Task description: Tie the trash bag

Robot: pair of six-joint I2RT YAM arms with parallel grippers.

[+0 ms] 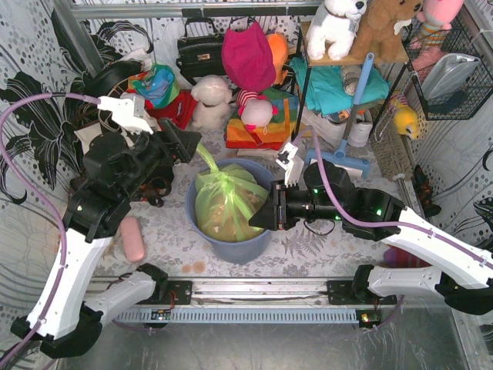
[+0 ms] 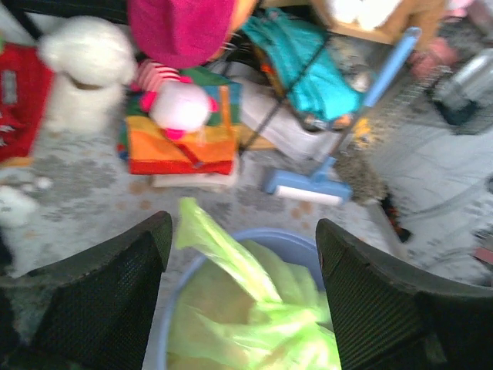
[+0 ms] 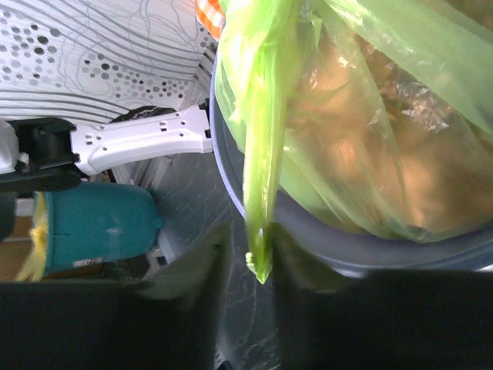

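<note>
Top external view — trash bag (image 1: 225,202) sits in the blue bin (image 1: 231,248), an arm at each side

The bag, lime-green with brown paper showing through, fills the bin at mid-table between the two arms. One drawn-out strip (image 1: 206,160) of it rises from the bin's far-left rim toward the left gripper (image 1: 196,148). In the left wrist view those jaws stand wide, with the strip leaning up in the gap, nearer the finger (image 2: 100,301) on the picture's left and not clamped. The right gripper (image 1: 256,218) is at the bin's right rim. In the right wrist view its jaws are narrow, and a second green strip (image 3: 262,154) hangs down over the rim with its tip in the slim gap — the fingers there are dark and blurred, so whether they pinch it cannot be told
</note>
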